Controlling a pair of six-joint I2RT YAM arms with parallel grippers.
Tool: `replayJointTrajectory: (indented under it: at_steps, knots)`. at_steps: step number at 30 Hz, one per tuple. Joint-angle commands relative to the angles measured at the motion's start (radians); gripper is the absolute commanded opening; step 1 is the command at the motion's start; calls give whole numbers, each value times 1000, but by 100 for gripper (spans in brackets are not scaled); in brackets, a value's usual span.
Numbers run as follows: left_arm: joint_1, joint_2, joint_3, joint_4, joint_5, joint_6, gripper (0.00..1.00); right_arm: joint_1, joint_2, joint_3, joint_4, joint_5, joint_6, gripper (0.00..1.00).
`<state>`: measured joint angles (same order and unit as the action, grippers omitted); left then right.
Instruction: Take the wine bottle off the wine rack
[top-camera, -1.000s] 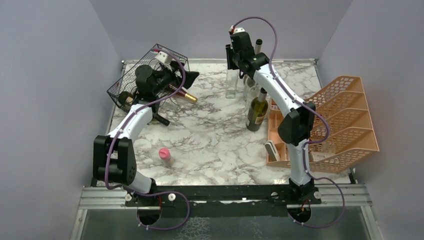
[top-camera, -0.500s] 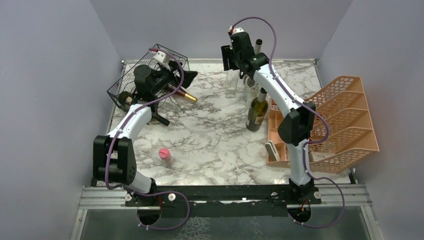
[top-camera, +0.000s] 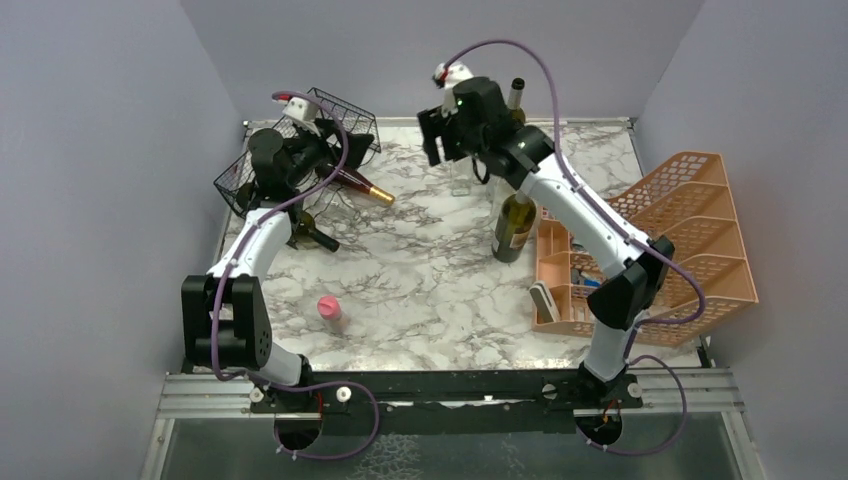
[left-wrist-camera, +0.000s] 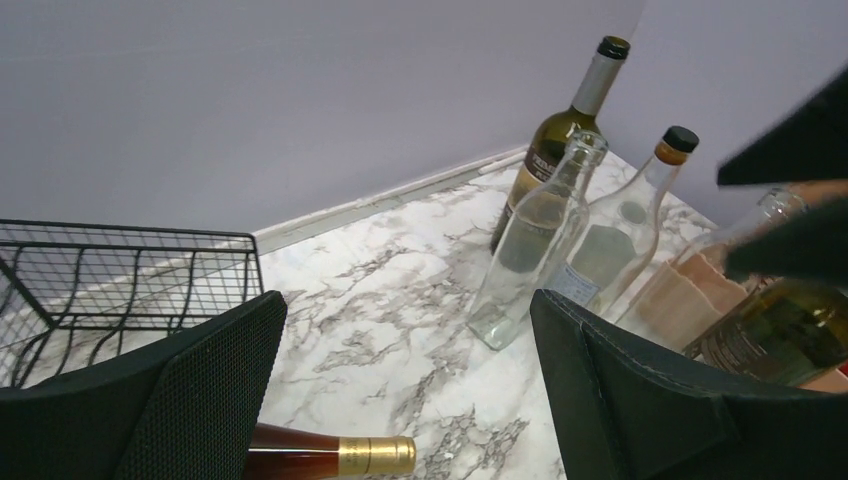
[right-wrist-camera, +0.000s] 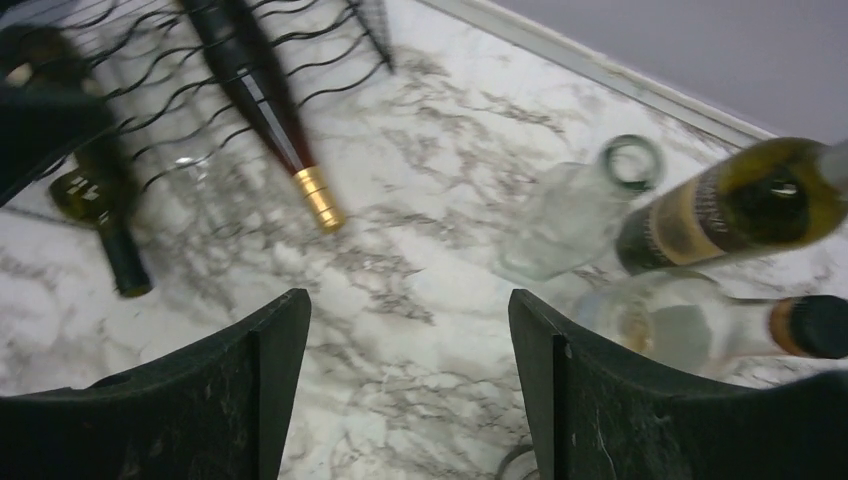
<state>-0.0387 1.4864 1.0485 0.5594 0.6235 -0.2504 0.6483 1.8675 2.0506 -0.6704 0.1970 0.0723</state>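
**Top view.** The wine rack (top-camera: 235, 182) is sitting at the far left of the marble table (top-camera: 420, 290). The wine bottle (top-camera: 358, 185) is lying in the rack, and its gold-foiled neck is sticking out of the rack's right side. My left gripper (top-camera: 335, 148) is hovering at the rack's right side, just above that bottle. I cannot tell its opening from here. A dark green bottle (top-camera: 312, 236) is poking out of the rack's near side. My right gripper (top-camera: 432, 135) is hanging well to the right of the rack, near a group of upright bottles (top-camera: 515, 222).

**Left wrist view.** My left gripper (left-wrist-camera: 410, 400) is standing wide, its fingers (left-wrist-camera: 190, 400) far apart with only marble between them. The wine rack (left-wrist-camera: 120, 265) is showing behind the left finger. The gold neck of the wine bottle (left-wrist-camera: 350, 457) is lying low in the gap, and neither finger is closing on it. The upright bottles (left-wrist-camera: 560, 130) are standing well away from the rack.

**Right wrist view.** My right gripper (right-wrist-camera: 405, 400) is parted and holding nothing. The wine bottle (right-wrist-camera: 265, 105) is lying among the wires of the wine rack (right-wrist-camera: 372, 22), its gold neck reaching past them over the marble. The dark green bottle (right-wrist-camera: 100, 215) is lying beside it. A clear bottle (right-wrist-camera: 575, 210) is standing well apart from the rack.
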Motion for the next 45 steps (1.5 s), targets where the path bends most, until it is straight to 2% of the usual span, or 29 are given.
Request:
replayJointTrajectory:
  at_steps: [1,6,9,13,17,21,27,30,34,38,45]
  knots:
    - [51,-56,2,29,-43,-53,99,121,-48,-127,71,-10,-22,76]
    - [93,-49,-2,30,-70,-92,99,166,-6,-240,176,-160,-21,82]
    - [111,-34,5,30,-60,-116,99,167,98,-201,178,-222,-21,84]
    - [132,-12,17,29,-41,-154,99,167,216,-155,231,-263,-55,92]
    - [156,11,29,30,-16,-199,99,165,341,-84,276,-241,-106,98]
    - [169,31,40,30,-2,-243,99,143,432,-24,329,-248,-128,99]
    - [171,60,51,29,16,-299,99,85,534,72,352,-323,-120,99]
    - [173,75,53,29,14,-317,99,65,561,60,404,-399,-124,98]
    - [173,93,54,28,18,-331,99,49,587,57,471,-489,-127,89]
    - [174,103,56,30,24,-337,99,42,621,68,531,-547,-121,88]
    - [174,106,61,29,33,-346,99,24,752,206,539,-632,-53,81]
